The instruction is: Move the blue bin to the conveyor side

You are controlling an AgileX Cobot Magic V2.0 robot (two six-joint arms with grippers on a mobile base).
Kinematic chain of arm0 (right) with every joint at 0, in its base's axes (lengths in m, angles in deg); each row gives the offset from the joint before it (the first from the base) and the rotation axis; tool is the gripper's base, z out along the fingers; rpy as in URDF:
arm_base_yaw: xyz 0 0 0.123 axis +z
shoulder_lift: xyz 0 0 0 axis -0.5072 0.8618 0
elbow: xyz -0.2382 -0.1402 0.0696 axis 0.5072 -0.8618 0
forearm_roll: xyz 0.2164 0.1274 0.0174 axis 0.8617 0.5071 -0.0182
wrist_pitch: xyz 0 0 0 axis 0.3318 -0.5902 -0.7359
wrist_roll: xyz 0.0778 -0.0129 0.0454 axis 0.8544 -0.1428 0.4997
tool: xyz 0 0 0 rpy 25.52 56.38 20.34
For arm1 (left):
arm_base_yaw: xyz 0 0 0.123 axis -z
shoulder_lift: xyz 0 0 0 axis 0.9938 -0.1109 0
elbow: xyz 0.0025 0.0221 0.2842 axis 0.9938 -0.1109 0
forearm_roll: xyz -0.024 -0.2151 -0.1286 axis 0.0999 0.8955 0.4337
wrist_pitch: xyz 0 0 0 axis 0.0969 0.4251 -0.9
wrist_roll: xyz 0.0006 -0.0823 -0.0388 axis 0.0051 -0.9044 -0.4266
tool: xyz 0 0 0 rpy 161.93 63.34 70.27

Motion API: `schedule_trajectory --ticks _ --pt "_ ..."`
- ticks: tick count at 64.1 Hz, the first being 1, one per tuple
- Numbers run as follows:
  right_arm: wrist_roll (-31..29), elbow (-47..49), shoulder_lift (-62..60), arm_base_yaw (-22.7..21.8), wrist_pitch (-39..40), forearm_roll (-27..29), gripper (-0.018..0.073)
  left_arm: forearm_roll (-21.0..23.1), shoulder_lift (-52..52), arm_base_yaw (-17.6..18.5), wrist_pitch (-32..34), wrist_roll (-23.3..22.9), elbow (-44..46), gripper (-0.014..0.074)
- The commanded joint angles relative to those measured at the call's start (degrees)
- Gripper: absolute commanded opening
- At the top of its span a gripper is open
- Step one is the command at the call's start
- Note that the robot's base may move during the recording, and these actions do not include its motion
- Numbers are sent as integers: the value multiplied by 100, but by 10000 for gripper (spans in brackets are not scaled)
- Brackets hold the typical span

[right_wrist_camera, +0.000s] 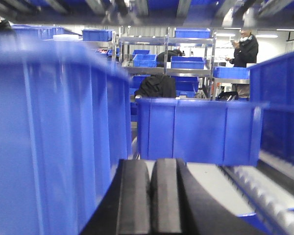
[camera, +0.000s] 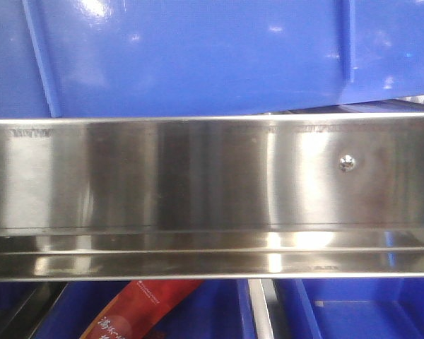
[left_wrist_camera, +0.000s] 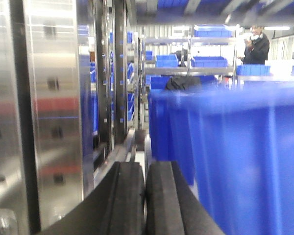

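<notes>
Left gripper (left_wrist_camera: 145, 171): pads pressed together, nothing between. Blue bin (left_wrist_camera: 245, 156) just beside it on right, steel column (left_wrist_camera: 54, 122) on left. Right gripper (right_wrist_camera: 151, 169): also closed on nothing, same bin's ribbed wall close on its left, second bin (right_wrist_camera: 196, 129) ahead. Front view: blue wall above stainless rail (camera: 198, 176).

Step, as judged: arms flanking bin, before squeeze or push. Next move called for even pressure on both walls, then slide toward conveyor belt. Belt's rollers seen in right wrist view, lower right.
</notes>
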Motion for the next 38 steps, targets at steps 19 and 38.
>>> schedule_trajectory --ticks 19,38 --pt "-38 1904 1115 -17 -1012 -43 -88 33 9 0 -1225 9 1314 4" --pt "-38 3186 2510 -17 -2199 -43 -88 258 9 0 -1185 9 1577 4"
